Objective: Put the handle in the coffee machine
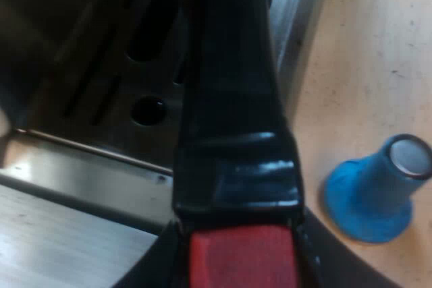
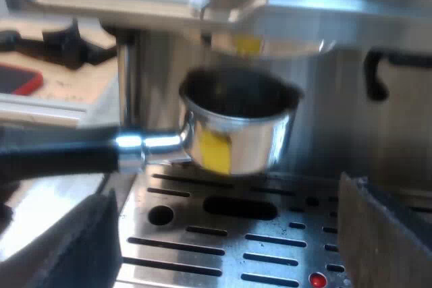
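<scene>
Fingers (image 1: 331, 264) of the left gripper (image 1: 239, 264) press in on both sides of a dark handle (image 1: 229, 99), clamped on it at its red end (image 1: 239, 257). The left wrist looks straight along this handle, which runs away from it over the slotted steel drip tray (image 1: 101, 65) of the stainless espresso machine (image 2: 378, 119). A blue flared tamper with a silver face (image 1: 378, 190) stands on the pale wooden table (image 1: 364, 65), near the machine's base and apart from the gripper.

From the right wrist, the handle is level and ends in the round metal holder (image 2: 236, 133), an open cup with a yellow label on its wall. The cup hangs just under the machine's brewing head (image 2: 270, 35), above the tray and touching neither (a thin gap shows between rim and head, so it is not yet locked in). The right gripper (image 2: 223, 197) faces the machine's front, low over the tray, its two fingers spread wide to either side of the cup, holding nothing and touching nothing.
</scene>
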Motion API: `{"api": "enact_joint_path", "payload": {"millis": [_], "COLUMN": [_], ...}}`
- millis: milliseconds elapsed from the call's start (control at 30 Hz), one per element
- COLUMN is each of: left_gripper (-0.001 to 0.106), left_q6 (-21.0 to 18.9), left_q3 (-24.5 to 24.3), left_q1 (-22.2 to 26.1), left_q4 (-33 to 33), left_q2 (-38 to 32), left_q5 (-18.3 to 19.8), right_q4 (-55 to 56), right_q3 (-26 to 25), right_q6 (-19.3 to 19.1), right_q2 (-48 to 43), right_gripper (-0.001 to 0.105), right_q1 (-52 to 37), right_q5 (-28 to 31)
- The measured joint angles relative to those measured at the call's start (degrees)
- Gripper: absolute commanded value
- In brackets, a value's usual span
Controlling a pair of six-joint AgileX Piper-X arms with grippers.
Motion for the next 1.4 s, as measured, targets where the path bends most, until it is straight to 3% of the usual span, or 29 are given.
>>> {"api": "enact_joint_path", "payload": {"millis": [200, 567, 700, 833, 933, 1400], "left_gripper": [0.0, 0.0, 0.0, 0.0, 0.0, 0.0], "left_q6": [0.0, 0.0, 0.0, 0.0, 0.0, 0.0], "left_q3": [0.0, -0.3, -0.7, -1.5, -1.5, -2.7], "left_q1": [0.0, 0.0, 0.0, 0.0, 0.0, -0.1], "left_q4": [-1.5, -1.8, -1.9, -1.8, -1.8, -1.8], "left_q2": [0.0, 0.6, 1.0, 1.0, 1.0, 1.0], "left_q5": [0.0, 0.1, 0.1, 0.3, 0.3, 0.3], "right_q4": [-6.1, -12.8, -13.6, -16.4, -17.7, -18.7], "right_q3": [0.0, 0.0, 0.0, 0.0, 0.0, 0.0], "right_q6": [-3.2, -3.5, -3.6, -7.8, -8.9, -9.3], "right_q2": [4.0, 5.4, 5.9, 5.8, 5.8, 5.8], "right_gripper": [0.069, 0.069, 0.069, 0.069, 0.069, 0.069], "right_q1": [-3.7, -7.1, -7.4, -7.4, -7.4, -7.4], "right_q5": [-0.9, -11.8, -11.9, -12.1, -12.2, -12.3]}}
